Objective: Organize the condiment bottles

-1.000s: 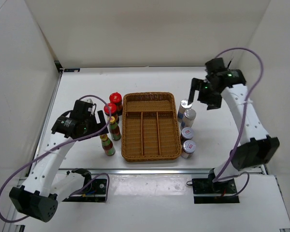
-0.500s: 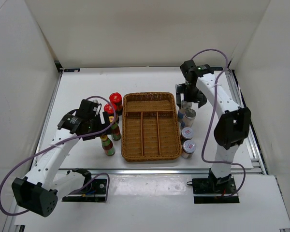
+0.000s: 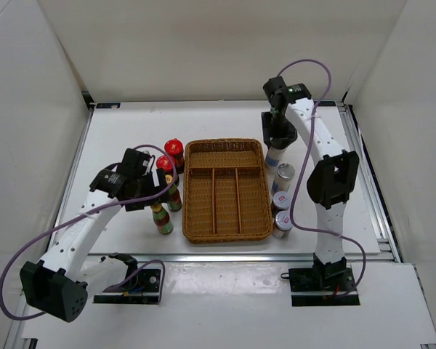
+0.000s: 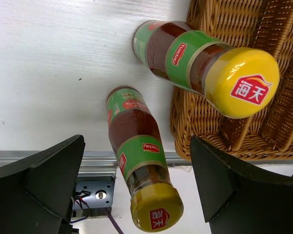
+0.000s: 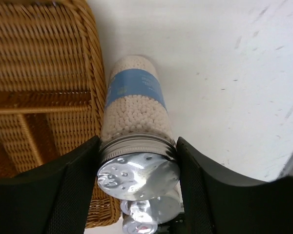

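Observation:
My right gripper (image 3: pixel 275 142) (image 5: pixel 139 165) is shut on the silver cap of a shaker (image 5: pixel 135 105) full of white beads. This shaker hangs off the table beside the right wall of the wicker tray (image 3: pixel 226 143). Three more silver-capped shakers (image 3: pixel 283 174) (image 3: pixel 280 201) (image 3: pixel 282 222) line up nearer along that side. Left of the tray stand two red-capped jars (image 3: pixel 174 147) (image 3: pixel 165 164) and two yellow-capped bottles (image 3: pixel 173 193) (image 3: pixel 160 218). My left gripper (image 3: pixel 157 196) (image 4: pixel 136 146) is open. Its fingers stand wide on either side of the nearer yellow-capped bottle (image 4: pixel 139 161) without touching it.
The tray (image 4: pixel 224 122) has one crosswise compartment at the back and three long ones, all without bottles. White walls close in the back and both sides. A metal rail (image 3: pixel 240 256) runs along the table's near edge.
My right arm swung left and down onto the farthest shaker, and its jaws closed on the cap. My left gripper edged closer over the yellow-capped bottles and stayed open.

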`<state>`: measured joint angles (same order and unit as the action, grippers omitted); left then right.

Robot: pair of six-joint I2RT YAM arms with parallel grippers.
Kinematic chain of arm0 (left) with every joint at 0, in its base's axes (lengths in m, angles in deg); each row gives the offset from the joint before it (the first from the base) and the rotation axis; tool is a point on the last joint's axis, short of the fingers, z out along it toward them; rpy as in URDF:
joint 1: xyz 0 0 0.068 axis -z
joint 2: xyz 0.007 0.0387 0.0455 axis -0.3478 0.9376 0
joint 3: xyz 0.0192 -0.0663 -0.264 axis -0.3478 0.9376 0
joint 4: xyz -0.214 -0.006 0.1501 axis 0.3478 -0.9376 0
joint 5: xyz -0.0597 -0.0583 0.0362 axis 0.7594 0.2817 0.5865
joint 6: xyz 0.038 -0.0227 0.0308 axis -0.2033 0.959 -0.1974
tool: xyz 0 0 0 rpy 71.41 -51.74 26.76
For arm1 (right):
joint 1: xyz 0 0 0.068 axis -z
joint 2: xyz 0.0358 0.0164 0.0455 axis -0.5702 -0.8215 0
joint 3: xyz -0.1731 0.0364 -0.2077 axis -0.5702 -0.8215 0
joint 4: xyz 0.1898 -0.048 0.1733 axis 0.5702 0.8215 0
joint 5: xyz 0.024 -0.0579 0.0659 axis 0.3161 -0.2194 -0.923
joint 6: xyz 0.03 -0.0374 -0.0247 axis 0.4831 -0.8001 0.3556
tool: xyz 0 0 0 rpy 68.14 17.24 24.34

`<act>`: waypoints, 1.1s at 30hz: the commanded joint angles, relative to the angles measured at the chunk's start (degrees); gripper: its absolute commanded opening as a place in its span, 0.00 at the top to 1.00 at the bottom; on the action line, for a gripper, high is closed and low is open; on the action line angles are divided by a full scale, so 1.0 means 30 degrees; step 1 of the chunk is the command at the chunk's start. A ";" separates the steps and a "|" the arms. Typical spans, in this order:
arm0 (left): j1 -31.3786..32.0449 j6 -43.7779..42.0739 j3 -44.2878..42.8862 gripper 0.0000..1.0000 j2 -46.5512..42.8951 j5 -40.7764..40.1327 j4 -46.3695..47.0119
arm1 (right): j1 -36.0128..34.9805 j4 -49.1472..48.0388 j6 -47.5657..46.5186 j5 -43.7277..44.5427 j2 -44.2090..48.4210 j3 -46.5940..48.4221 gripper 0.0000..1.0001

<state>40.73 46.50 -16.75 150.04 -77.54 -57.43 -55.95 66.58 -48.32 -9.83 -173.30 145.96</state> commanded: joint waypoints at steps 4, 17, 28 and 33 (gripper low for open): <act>0.0062 -0.0104 -0.0113 0.01 0.0273 0.0111 0.0027 | -0.0669 0.1576 -0.0352 0.1711 0.0976 0.5200 0.95; 0.0062 -0.0104 -0.0113 0.01 0.0448 0.0286 0.0027 | -0.3451 0.1752 -0.0645 0.0832 0.0419 0.6409 1.00; 0.0062 -0.0279 -0.0113 0.01 0.0448 0.0286 0.0027 | -0.4216 -0.0121 -0.0176 0.2238 -0.1014 0.3857 0.94; 0.0062 -0.0280 -0.0113 0.01 0.0448 0.0462 0.0027 | -0.4216 -0.0299 0.0204 0.2238 -0.1749 0.4031 0.94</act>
<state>40.73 46.26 -16.75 151.61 -76.89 -57.43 -68.43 66.19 -48.95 -4.43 -176.51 158.40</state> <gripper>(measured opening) 0.994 0.646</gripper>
